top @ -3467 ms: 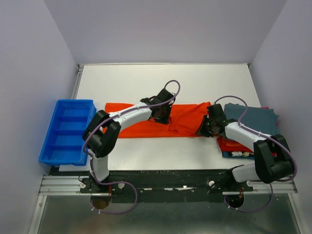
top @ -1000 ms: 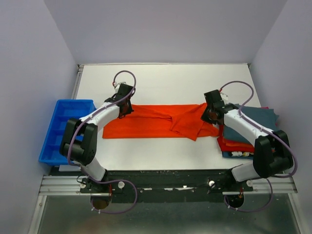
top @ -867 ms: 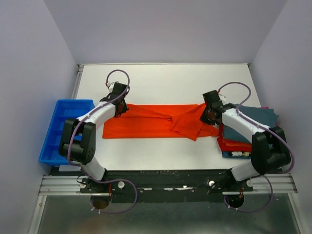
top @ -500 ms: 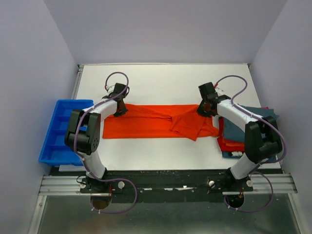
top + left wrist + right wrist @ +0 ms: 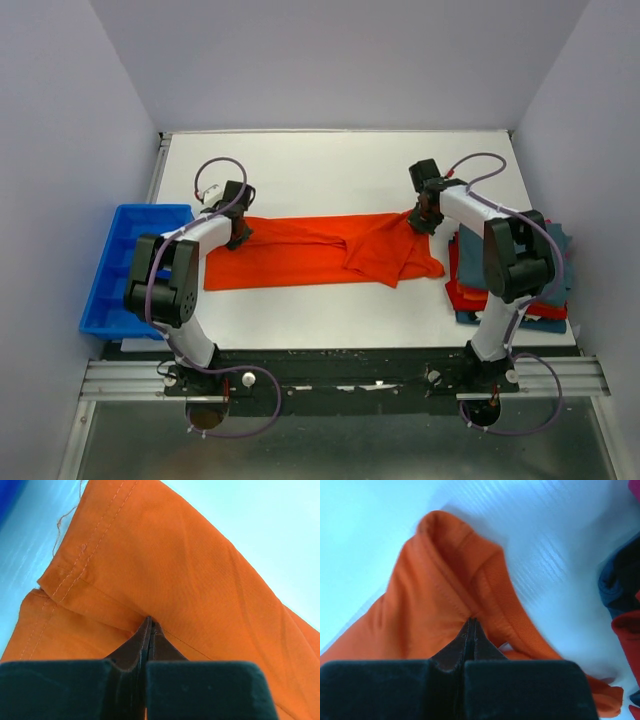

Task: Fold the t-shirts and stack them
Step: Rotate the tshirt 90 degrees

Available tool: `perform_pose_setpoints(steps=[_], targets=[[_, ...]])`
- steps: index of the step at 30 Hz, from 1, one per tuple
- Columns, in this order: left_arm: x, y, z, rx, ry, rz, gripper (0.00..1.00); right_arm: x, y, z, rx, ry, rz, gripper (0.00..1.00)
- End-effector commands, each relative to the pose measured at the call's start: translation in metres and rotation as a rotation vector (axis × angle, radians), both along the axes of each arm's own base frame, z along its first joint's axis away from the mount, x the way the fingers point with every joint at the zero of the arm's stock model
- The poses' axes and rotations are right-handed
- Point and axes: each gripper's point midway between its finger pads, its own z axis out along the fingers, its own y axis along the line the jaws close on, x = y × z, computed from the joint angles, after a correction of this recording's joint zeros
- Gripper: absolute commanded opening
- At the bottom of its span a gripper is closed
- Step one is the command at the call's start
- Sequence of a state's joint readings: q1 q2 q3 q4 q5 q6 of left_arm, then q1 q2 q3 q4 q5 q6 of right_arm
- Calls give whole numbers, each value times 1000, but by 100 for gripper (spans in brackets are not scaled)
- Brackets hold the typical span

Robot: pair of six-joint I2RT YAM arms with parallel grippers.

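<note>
At the far left, a rigid blue plastic bin with compartments (image 5: 135, 265) sits against the left edge of the white table top (image 5: 330, 170).

Just right of the bin, the left gripper (image 5: 239, 232) is down at the table surface on the far left corner of the bright orange-red cloth t-shirt (image 5: 300, 255). In the left wrist view, its fingers (image 5: 127, 655) are pressed together with a fold of the shirt (image 5: 165, 565) pinched at the tips (image 5: 149, 622).

The orange-red shirt lies as a long flat band across the middle of the table, running from left to right. Its right part is bunched into loose diagonal folds.

The right gripper (image 5: 420, 218) is at the far right corner of the same shirt. In the right wrist view, its fingers (image 5: 490, 652) are pressed together at the tips (image 5: 471, 622), pinching the ribbed edge of the orange-red cloth (image 5: 435, 610), which rises into a small peak.

At the far right, a stack of folded t-shirts (image 5: 466, 292), dark teal above red, lies near the table's right edge, partly covered by the right arm.
</note>
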State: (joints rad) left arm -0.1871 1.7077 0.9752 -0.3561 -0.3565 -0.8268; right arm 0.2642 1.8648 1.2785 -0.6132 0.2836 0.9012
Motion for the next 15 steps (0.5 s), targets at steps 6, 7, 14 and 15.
perform_pose_setpoints(steps=[6, 7, 14, 15], targets=[[-56, 21, -24, 18, 136, 81, 0, -5, -20, -14, -59, 105, -132, 1], [-56, 22, -23, 6, 124, 86, 0, -7, -23, -14, -54, 95, -151, 1], [-53, 22, -17, -17, 89, 73, 0, 2, -32, 21, -101, -12, -101, 1], [-51, 21, -15, -21, 78, 67, 0, 8, -25, 30, -98, -61, -59, 1]])
